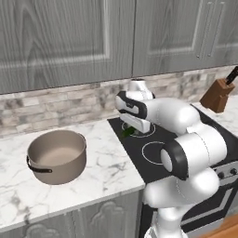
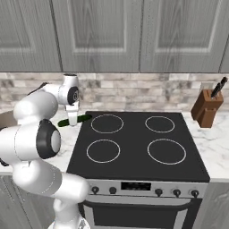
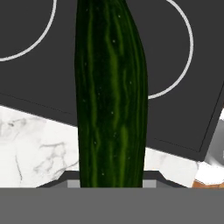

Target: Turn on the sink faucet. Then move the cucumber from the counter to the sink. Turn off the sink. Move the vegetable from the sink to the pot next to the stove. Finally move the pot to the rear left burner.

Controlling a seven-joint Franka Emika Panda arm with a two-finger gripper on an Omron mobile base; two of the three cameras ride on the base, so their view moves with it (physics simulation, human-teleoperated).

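My gripper [image 1: 129,131] is shut on the dark green cucumber [image 1: 126,133], holding it in the air over the left edge of the black stove [image 1: 139,151]. In the right base view the cucumber [image 2: 76,120] lies level in the gripper [image 2: 71,120], just left of the rear left burner ring [image 2: 107,123]. In the hand view the cucumber [image 3: 111,96] runs up the middle, with the cooktop [image 3: 35,65] and white counter [image 3: 35,144] below it. The tan pot [image 1: 60,173] stands upright and empty on the counter [image 1: 109,162], left of the stove. The sink and faucet are out of view.
A brown knife block [image 1: 217,95] [image 2: 206,108] stands on the counter right of the stove. Grey wall cabinets [image 2: 112,36] hang above the tiled backsplash. The oven's knobs [image 2: 158,192] line its steel front.
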